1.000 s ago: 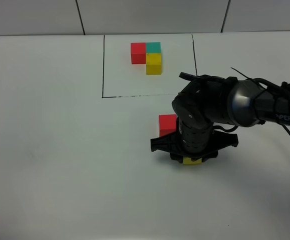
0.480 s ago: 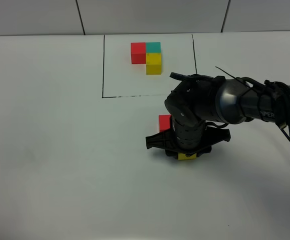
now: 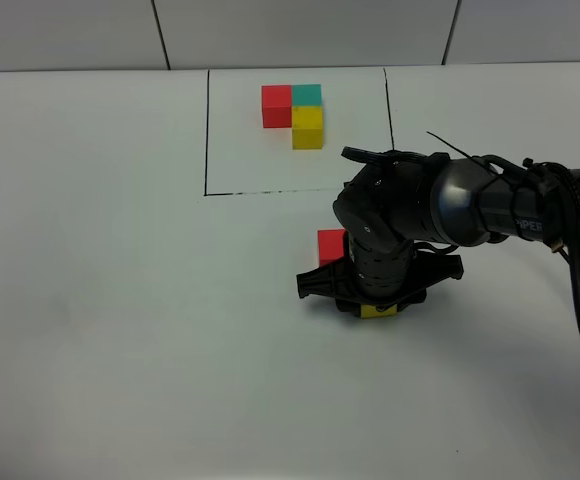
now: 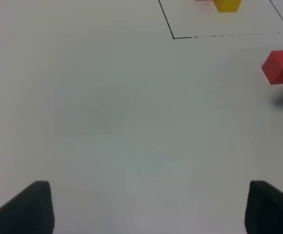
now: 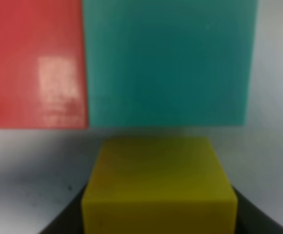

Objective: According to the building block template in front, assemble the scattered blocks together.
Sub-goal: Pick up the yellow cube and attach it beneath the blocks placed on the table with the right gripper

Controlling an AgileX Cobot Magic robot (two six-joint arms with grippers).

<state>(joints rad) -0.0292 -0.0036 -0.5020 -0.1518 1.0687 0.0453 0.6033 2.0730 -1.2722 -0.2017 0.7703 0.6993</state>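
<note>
Placement step: right claw (image 3: 379, 309), clamped on yellow cube (image 5: 159, 187), is lining it up just beside teal cube (image 5: 167, 63), needing a snug push before release.

We are looking at a big white table (image 3: 110, 330). It is filling almost the whole view. Behind it a pale grey wall (image 3: 300, 30) is standing, with thin dark lines running across it. Soft light is falling evenly.

Red cube (image 3: 332, 245) touches teal cube (image 5: 168, 63) — yellow cube (image 5: 158, 187) near.
</note>
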